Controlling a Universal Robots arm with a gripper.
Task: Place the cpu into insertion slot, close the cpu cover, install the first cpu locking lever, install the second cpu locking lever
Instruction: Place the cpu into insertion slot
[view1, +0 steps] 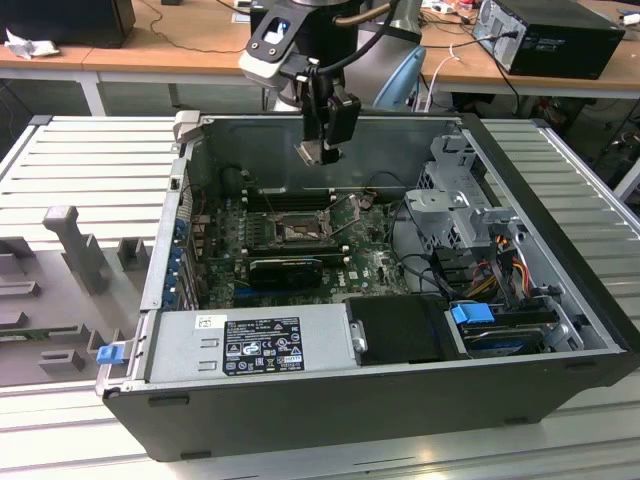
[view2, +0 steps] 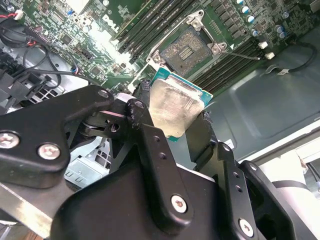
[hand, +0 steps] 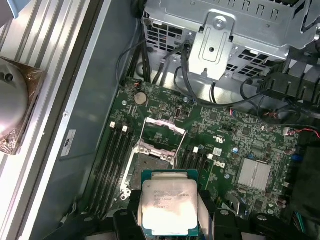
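The big open computer case (view1: 330, 410) holds a green board (view1: 375, 262). The gripper (view1: 322, 152) hangs above the insertion slot (view1: 297, 230) in that board. It pinches the small flat cpu (hand: 169, 202) by its sides, up in the air, apart from the slot.

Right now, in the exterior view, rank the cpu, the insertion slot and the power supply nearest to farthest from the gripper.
1. the cpu, held in the gripper.
2. the insertion slot, down on the board.
3. the power supply, at the case wall nearest the camera.
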